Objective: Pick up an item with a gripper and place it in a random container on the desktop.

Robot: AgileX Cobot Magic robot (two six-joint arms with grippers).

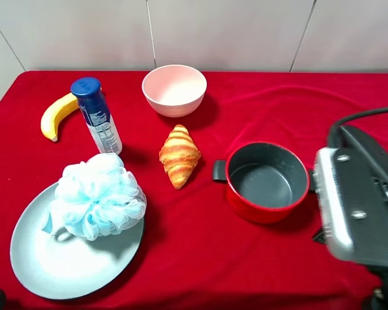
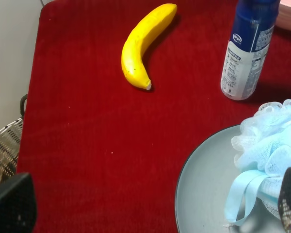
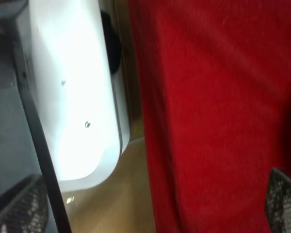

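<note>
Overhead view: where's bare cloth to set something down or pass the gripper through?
Widest bare cloth: the front strip between the plate and the red pot, below the croissant. Also free: the back right corner beyond the pot, right of the pink bowl. Crowded: back left, where banana, bottle and pouf sit close together.

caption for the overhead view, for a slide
Blue bath pouf resting on the grey-blue plate, with banana, bottle, pink bowl, croissant and red pot nearby.
</note>
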